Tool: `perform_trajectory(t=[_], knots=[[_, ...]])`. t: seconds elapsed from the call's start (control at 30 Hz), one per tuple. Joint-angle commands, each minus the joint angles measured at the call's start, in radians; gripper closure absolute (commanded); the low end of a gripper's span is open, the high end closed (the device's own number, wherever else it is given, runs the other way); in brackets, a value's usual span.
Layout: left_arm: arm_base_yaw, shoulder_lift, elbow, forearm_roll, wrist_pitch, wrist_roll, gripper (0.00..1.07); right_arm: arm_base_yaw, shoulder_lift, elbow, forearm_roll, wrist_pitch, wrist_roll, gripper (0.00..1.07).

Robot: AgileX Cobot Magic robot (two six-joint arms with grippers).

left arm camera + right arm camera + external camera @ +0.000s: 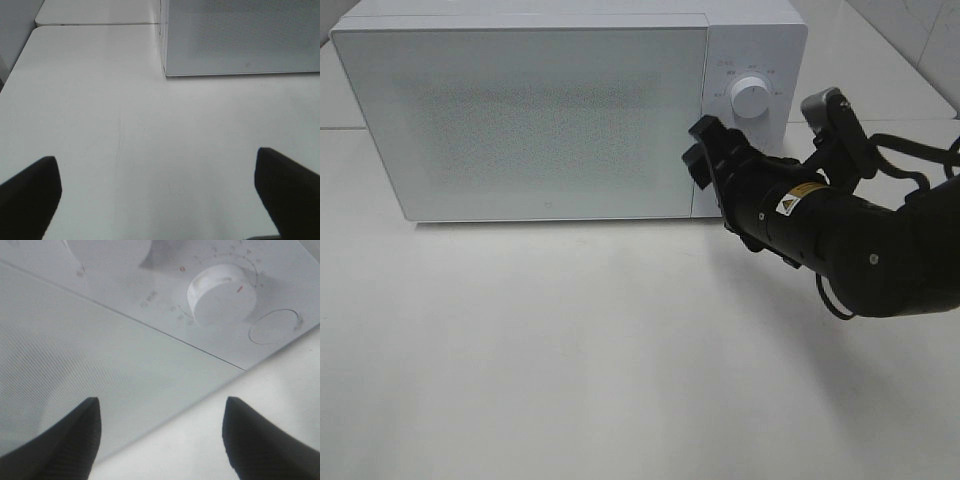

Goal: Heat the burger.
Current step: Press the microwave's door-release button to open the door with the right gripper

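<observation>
The burger is out of view. A white microwave (550, 110) stands at the back of the table with its door (520, 120) shut. My right gripper (701, 152) hovers at the door's lower right corner, just left of the control panel. In the right wrist view the right gripper (161, 405) is open, and only the door (100, 360) and table show between its fingers. My left gripper (155, 160) is open over bare table, with the microwave's left front corner (167, 70) ahead of it. The left arm does not show in the exterior high view.
The control panel carries a white dial (752, 98), seen close in the right wrist view as a dial (222, 292) with a round button (275, 326) beside it and a second knob (110, 252) past it. White table (580, 350) stretches in front of the microwave.
</observation>
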Motion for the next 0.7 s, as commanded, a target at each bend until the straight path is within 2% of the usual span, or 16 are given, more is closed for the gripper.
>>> perform_trajectory(t=[0.03, 0.1, 0.17, 0.2, 0.33, 0.37, 0.43, 0.63, 0.7], knots=[[0.003, -0.015, 0.001, 0.003, 0.004, -0.003, 0.07, -0.006, -0.035, 0.001, 0.039, 0.129, -0.202, 0.40], [0.003, -0.015, 0.001, 0.003, 0.004, -0.003, 0.07, -0.006, -0.043, 0.001, 0.065, 0.166, -0.277, 0.40], [0.003, -0.015, 0.001, 0.003, 0.004, -0.003, 0.07, -0.006, -0.062, 0.001, 0.141, 0.243, -0.474, 0.40], [0.003, -0.015, 0.001, 0.003, 0.004, -0.003, 0.07, -0.006, -0.062, 0.001, 0.141, 0.243, -0.474, 0.40], [0.003, -0.015, 0.001, 0.003, 0.004, -0.003, 0.07, -0.006, -0.101, 0.001, 0.209, 0.350, -0.810, 0.40], [0.003, -0.015, 0.001, 0.003, 0.004, -0.003, 0.07, -0.006, -0.101, 0.001, 0.209, 0.350, -0.810, 0.40], [0.003, -0.015, 0.001, 0.003, 0.004, -0.003, 0.07, -0.006, -0.117, 0.001, 0.228, 0.419, -0.954, 0.40], [0.003, -0.015, 0.001, 0.003, 0.004, -0.003, 0.07, -0.039, -0.149, 0.001, 0.231, 0.532, -1.052, 0.40], [0.003, -0.015, 0.001, 0.003, 0.004, -0.003, 0.07, -0.092, -0.177, 0.001, 0.216, 0.633, -1.097, 0.40]])
